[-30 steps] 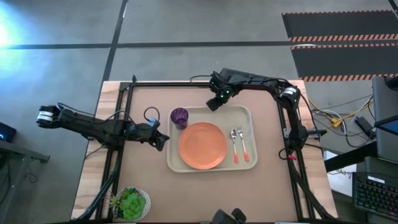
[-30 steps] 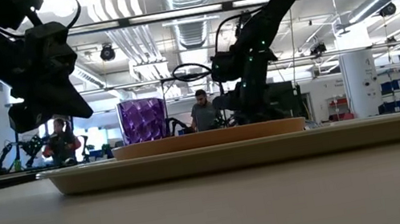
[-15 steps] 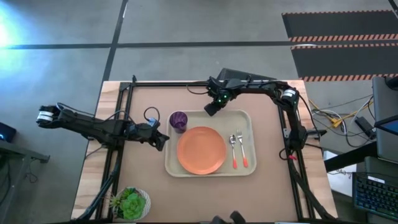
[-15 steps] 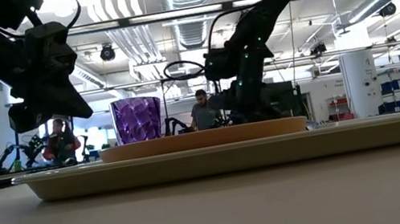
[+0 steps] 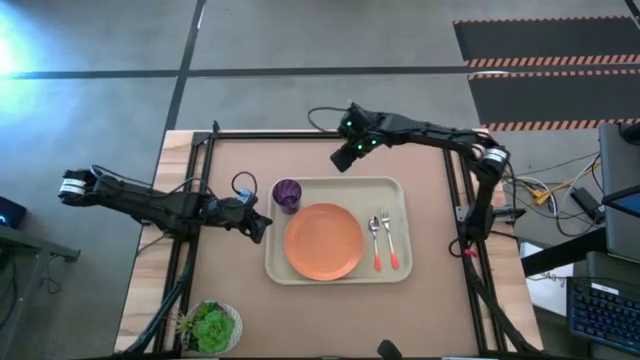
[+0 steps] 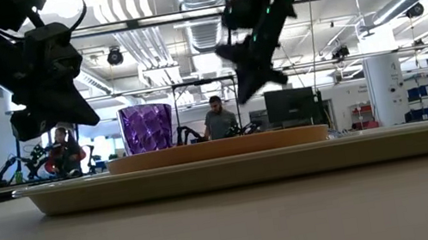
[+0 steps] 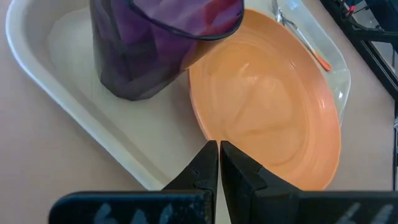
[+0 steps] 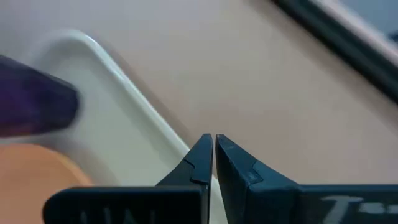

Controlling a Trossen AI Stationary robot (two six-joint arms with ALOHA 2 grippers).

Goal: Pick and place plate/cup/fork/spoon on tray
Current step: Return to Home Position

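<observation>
Tray (image 5: 334, 270) loaded, right tool (image 5: 340, 160) pressed together above far rim, left tool (image 5: 262, 228) closed beside

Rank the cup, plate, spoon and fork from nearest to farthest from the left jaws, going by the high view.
From the left gripper, at the tray's left edge:
1. Cup, tray's back-left corner.
2. Plate, tray's middle.
3. Spoon, right of the plate.
4. Fork, just beyond the spoon, nearest the tray's right rim.

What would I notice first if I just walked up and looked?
Probably the big orange plate in the middle of the cream tray, with the purple cup standing in the tray's corner beside it. A fork and spoon lie side by side on the plate's other side.
</observation>
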